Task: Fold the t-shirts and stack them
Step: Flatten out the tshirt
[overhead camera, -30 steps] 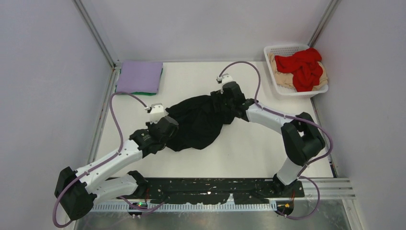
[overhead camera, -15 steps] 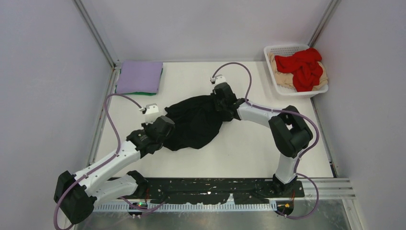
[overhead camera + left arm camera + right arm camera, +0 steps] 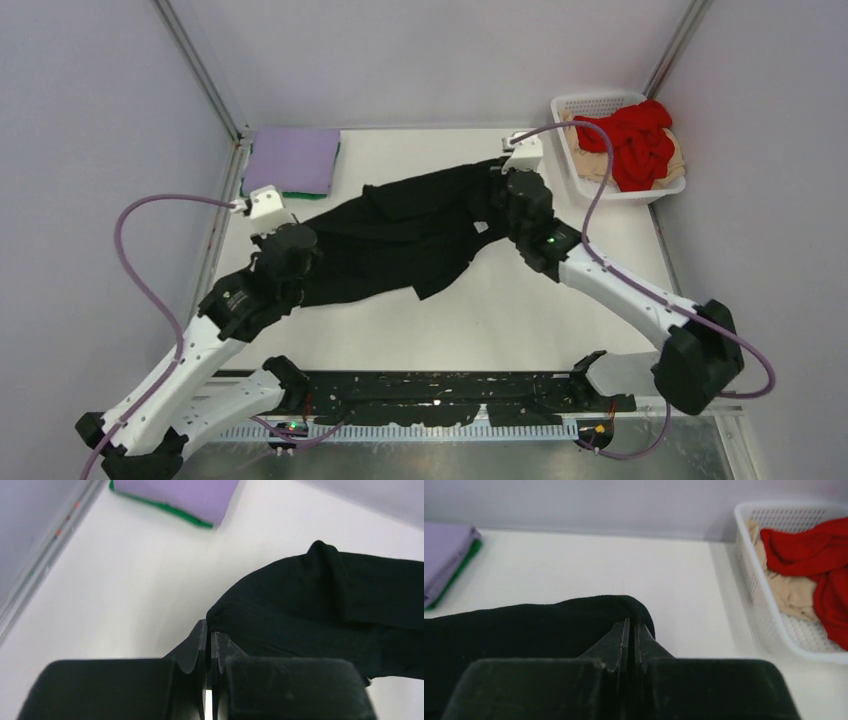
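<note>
The black t-shirt (image 3: 400, 235) is stretched out between my two grippers across the middle of the table. My left gripper (image 3: 305, 240) is shut on its left end; in the left wrist view the fabric (image 3: 320, 600) bunches at the fingertips of that gripper (image 3: 210, 627). My right gripper (image 3: 497, 187) is shut on the right end, and in its wrist view black cloth (image 3: 524, 630) wraps over the closed gripper (image 3: 633, 625). A folded lavender t-shirt (image 3: 291, 158) lies on a folded green one (image 3: 300, 194) at the back left. Red (image 3: 632, 140) and beige (image 3: 590, 165) t-shirts lie crumpled in the basket.
The white lattice basket (image 3: 580, 105) stands at the back right corner, close to the right wrist. Metal frame posts (image 3: 200, 70) and grey walls close in the table on three sides. A black rail (image 3: 440, 400) runs along the near edge between the arm bases.
The right gripper has shut on the black t-shirt and swung right toward the basket. The left arm has pulled left. The shirt went from a bunched heap to a long stretched band.
</note>
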